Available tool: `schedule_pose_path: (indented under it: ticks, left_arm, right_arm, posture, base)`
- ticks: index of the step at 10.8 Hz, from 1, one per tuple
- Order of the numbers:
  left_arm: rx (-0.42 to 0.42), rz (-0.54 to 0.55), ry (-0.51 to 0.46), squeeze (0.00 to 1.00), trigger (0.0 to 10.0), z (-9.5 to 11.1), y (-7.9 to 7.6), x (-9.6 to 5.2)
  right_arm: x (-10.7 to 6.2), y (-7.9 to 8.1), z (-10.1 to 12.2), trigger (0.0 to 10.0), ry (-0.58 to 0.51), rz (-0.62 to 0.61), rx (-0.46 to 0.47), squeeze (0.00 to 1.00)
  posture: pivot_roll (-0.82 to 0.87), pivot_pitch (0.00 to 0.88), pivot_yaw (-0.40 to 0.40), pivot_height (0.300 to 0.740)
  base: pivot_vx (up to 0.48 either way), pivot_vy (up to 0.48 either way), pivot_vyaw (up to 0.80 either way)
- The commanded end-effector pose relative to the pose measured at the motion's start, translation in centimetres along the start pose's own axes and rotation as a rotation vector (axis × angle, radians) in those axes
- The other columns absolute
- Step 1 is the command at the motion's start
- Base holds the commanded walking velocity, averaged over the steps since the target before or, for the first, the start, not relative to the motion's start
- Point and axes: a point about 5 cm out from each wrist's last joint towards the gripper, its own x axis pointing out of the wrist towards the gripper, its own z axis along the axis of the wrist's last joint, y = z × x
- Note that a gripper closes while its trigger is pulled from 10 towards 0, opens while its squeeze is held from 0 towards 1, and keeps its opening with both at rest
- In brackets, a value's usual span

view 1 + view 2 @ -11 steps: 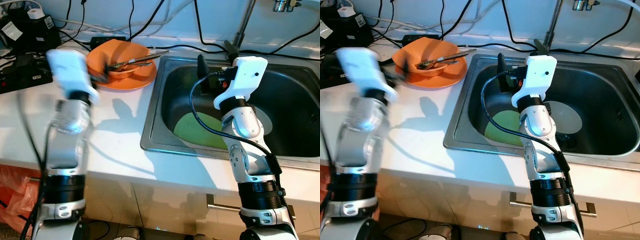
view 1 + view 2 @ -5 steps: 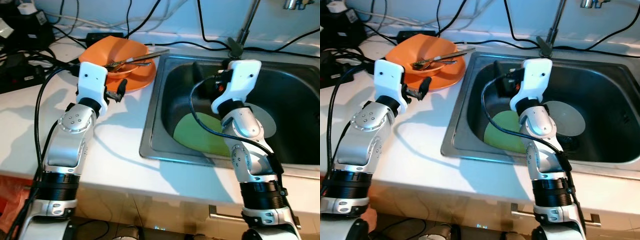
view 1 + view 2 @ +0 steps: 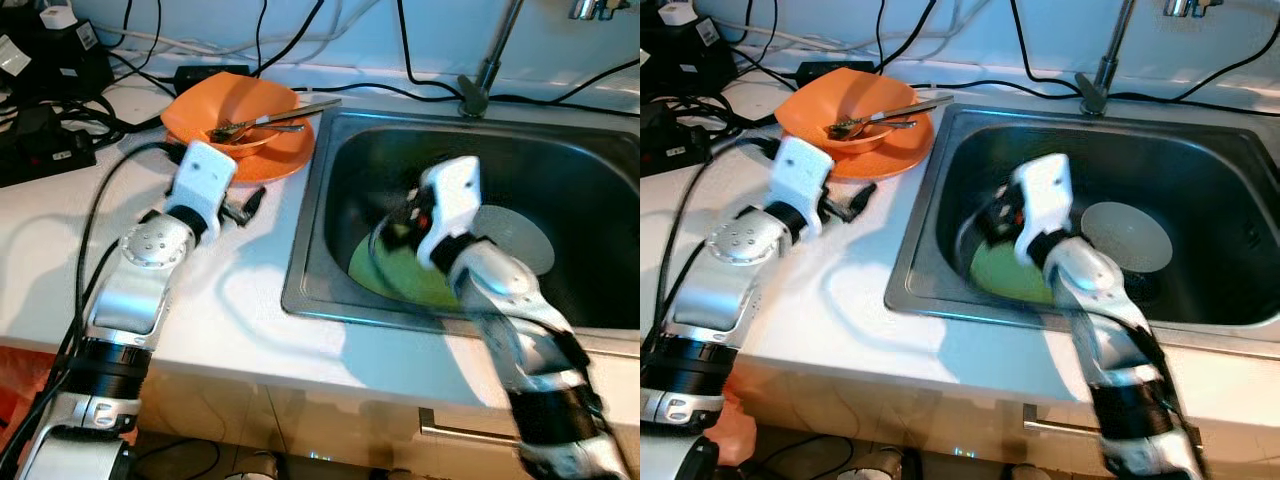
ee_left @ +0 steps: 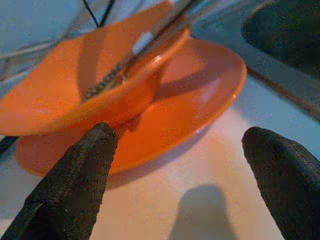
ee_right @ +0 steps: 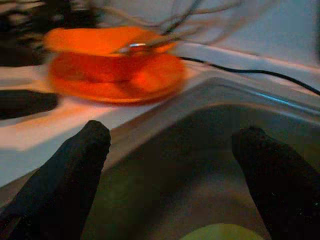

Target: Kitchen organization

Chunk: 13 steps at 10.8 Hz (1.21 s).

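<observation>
On the white counter (image 3: 240, 300), the left tool (image 4: 180, 165) gapes wide just before the orange plate (image 4: 200, 90).

Orange bowl (image 3: 236, 110), orange plate (image 3: 275, 158), green plate (image 3: 400, 275)

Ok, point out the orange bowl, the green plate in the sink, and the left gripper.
orange bowl (image 3: 235, 110): left eye view, on its inner wall.
green plate (image 3: 385, 270): left eye view, on its visible face on the sink floor.
left gripper (image 4: 185, 165): left wrist view, midway between its open fingers.
</observation>
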Motion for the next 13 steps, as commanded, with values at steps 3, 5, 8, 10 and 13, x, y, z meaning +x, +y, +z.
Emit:
schedule_pose_path:
  ticks: [3,5,8,10,13]
  left_arm:
    - [0.116,-0.062,0.048,0.0,10.0,-0.1,0.8,0.7]
    - [0.192,-0.041,0.056,0.0,10.0,0.6,3.2,1.6]
    - [0.19,-0.035,0.085,0.0,10.0,0.9,5.1,2.6]
    - [0.127,-0.063,0.091,0.0,10.0,1.4,5.6,3.3]
    - [-0.034,-0.112,0.093,0.0,10.0,2.1,6.0,3.8]
  right_arm:
    - [-0.2,-0.1,0.5,10.0,-0.019,-0.008,-0.007,0.0]
    - [-0.1,-0.1,1.0,10.0,-0.036,-0.023,-0.002,0.0]
    - [-0.2,0.3,1.0,10.0,-0.035,-0.017,-0.017,0.0]
    - [-0.2,0.2,1.1,10.0,-0.038,-0.024,-0.025,0.0]
    - [-0.1,0.0,1.3,10.0,-0.045,-0.034,-0.032,0.0]
  posture:
    - [0.06,0.155,0.014,0.74]
    - [0.06,0.156,0.021,0.74]
    - [0.05,0.162,0.02,0.74]
    - [0.05,0.162,0.02,0.74]
    - [0.05,0.156,0.024,0.74]
  base:
    - [0.0,0.0,0.0]
    - [0.0,0.0,0.0]
    - [0.0,0.0,0.0]
    - [0.0,0.0,0.0]
    - [0.0,0.0,0.0]
